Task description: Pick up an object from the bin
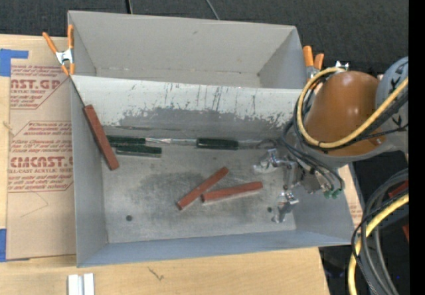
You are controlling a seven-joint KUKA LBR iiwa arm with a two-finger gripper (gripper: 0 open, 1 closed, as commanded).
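Observation:
My gripper (276,186) is low at the right end of the bin, open, with nothing between its two metal fingertips (267,163). Just left of it lie two reddish-brown flat sticks. One stick (232,192) lies nearly level, and its right end is close to the fingertips without touching them. The other stick (202,189) lies slanted, and its lower part lies just beside the left end of the first.
A third reddish-brown stick (101,137) leans against the left wall. Along the back of the floor lie a dark green bar (134,146) and a thin metal rod with a dark green handle (216,143). The arm with its orange cover and cables stands over the right rim.

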